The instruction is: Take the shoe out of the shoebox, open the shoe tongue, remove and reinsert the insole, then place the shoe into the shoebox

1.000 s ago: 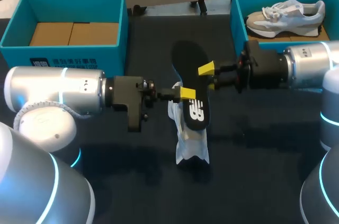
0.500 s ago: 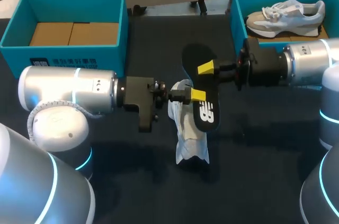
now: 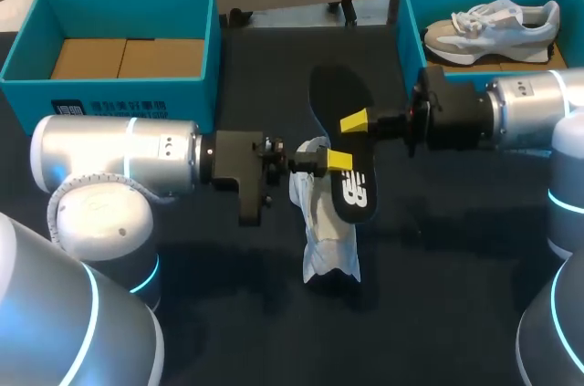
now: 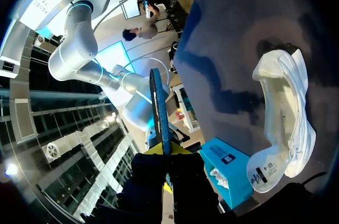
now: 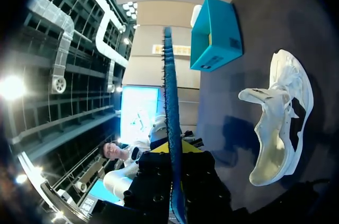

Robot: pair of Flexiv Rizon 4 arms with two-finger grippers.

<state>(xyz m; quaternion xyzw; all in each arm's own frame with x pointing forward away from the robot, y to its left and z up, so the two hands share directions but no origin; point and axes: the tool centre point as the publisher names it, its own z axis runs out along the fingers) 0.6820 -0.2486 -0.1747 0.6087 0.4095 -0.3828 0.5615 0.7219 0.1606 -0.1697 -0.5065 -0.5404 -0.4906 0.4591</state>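
Between my left claw [image 3: 327, 162] and right claw [image 3: 356, 121], both clamped on it, hangs the insole [image 3: 336, 99], shoe [image 3: 328, 249] lying just below. Reinsert step, I judge; next needs it angled into the shoe opening.

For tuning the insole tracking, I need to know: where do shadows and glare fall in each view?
Head view: the black insole barely stands out from the dark table; the white shoe casts a soft shadow; the silver left arm shows bright highlights. Left wrist view: dark shadow patches lie on the table beside the shoe. Right wrist view: the shoe is evenly lit, with a shadow beside it.
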